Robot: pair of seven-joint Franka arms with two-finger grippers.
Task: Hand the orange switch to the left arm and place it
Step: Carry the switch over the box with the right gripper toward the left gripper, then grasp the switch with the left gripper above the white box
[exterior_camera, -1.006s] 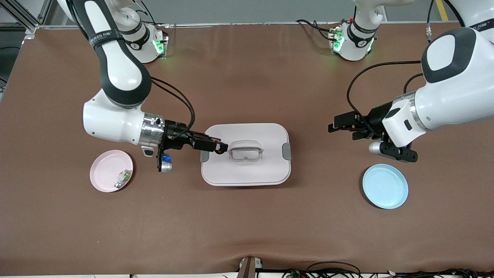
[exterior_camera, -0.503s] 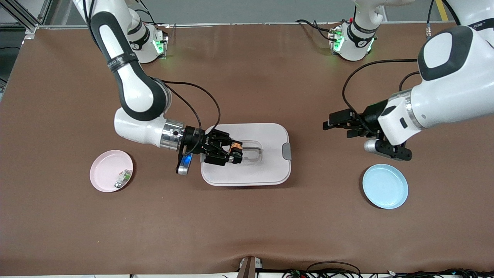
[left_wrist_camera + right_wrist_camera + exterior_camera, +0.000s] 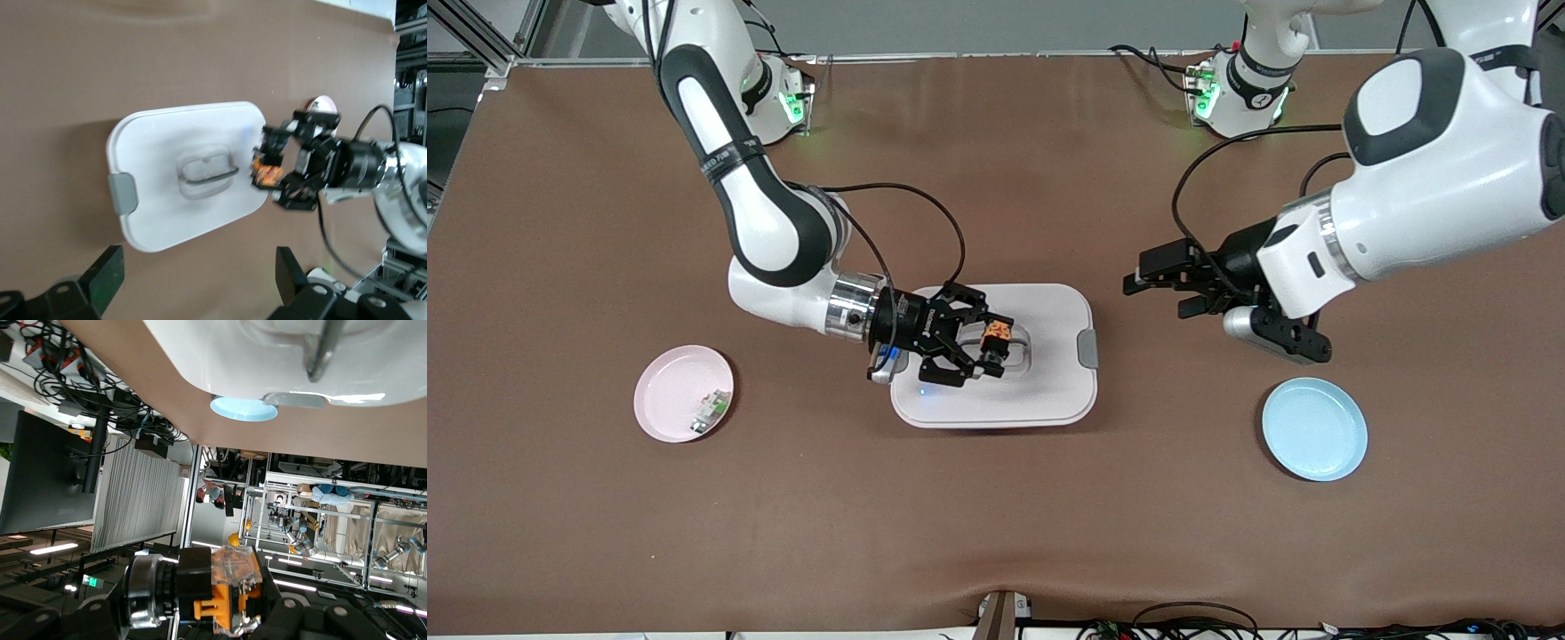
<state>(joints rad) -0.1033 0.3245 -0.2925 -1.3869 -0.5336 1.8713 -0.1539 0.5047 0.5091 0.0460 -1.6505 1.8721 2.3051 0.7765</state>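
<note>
Now look at the pink plate [image 3: 683,394] first, down at the right arm's end of the table. It has a small white-and-green part [image 3: 710,411] on it. Leave that alone.

Next comes your right gripper [image 3: 991,342]. Its jaws are clamped on the orange switch [image 3: 996,332], and it hangs up in the air over the box [image 3: 1040,391], close to the grey handle [image 3: 1021,352] in the lid. Keep it high, so the switch and the fingers never bump the lid. Hold the switch steady, with its free end pointing toward the other arm.

Then comes your left gripper [image 3: 1158,283]. Its jaws are wide apart with nothing in them, and it is over bare table between the box and the blue plate [image 3: 1314,428]. Bring it in slowly and level, and line its fingers up around the switch before you close them. Let go with the right gripper only when the left one holds tight.

Compared with a second ago, the right gripper has moved farther in over the lid and turned, so the switch shows more. The left gripper has come closer to the box.
</note>
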